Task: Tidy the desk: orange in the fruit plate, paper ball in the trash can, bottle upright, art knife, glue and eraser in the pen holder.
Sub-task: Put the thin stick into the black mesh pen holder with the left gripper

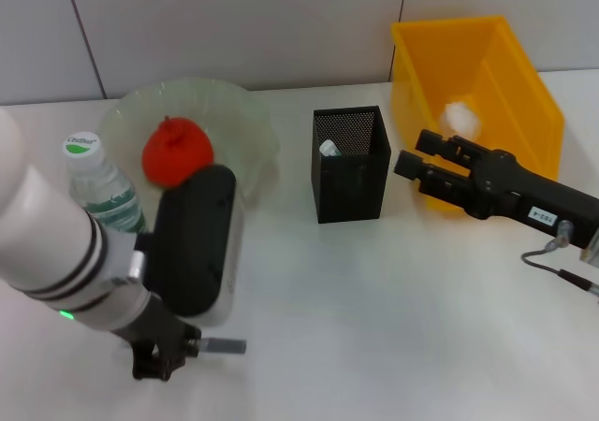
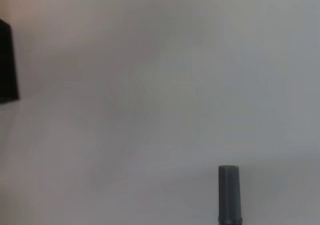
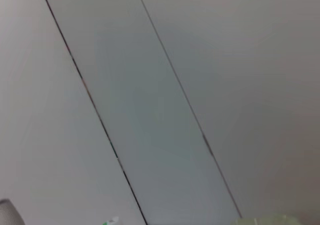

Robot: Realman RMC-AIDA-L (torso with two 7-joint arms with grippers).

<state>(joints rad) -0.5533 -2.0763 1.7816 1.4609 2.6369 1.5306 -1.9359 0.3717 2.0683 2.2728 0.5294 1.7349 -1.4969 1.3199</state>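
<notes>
1. Two claws at work over the white desk (image 1: pixel 374 299). Nearest to the camera, the left claw (image 1: pixel 157 357), low over the desk's front edge, under the white forearm and black wrist block.
2. Closed on the glue (image 1: pixel 221 346), a grey stick poking out sideways from the fingers toward the right claw's side. In the left wrist view, the glue's blunt end (image 2: pixel 229 197), over bare desk, and the pen holder's black edge at the left.
3. Just beyond the left claw and half hidden by its arm, the bottle (image 1: pixel 98 185): upright, white cap with a green mark on top, green label facing forward.
4. Across the desk from the left claw and farther back, the right claw (image 1: pixel 415 154), reaching in from the right, raised, pointing toward the middle. Fingers a little apart, nothing between them.
5. Just beside the right claw's tips, on the side toward the left claw, the pen holder (image 1: pixel 351 173): black mesh, upright, with a small pale tip (image 1: pixel 329 147) showing inside near one corner; too small to tell what.
6. Beyond the left claw, past the bottle, the fruit plate (image 1: pixel 253 122), pale green with a wavy rim, its front edge covered by the black wrist block. Inside it, the orange (image 1: pixel 176 150), stem nub up.
7. Right behind the right claw, the trash can (image 1: pixel 524 84), bright yellow, with the paper ball (image 1: pixel 459 115) lying inside on the bottom, just past the claw's upper finger.
8. Farthest back, grey wall panels (image 3: pixel 165 110) with thin dark seams, filling the right wrist view.
</notes>
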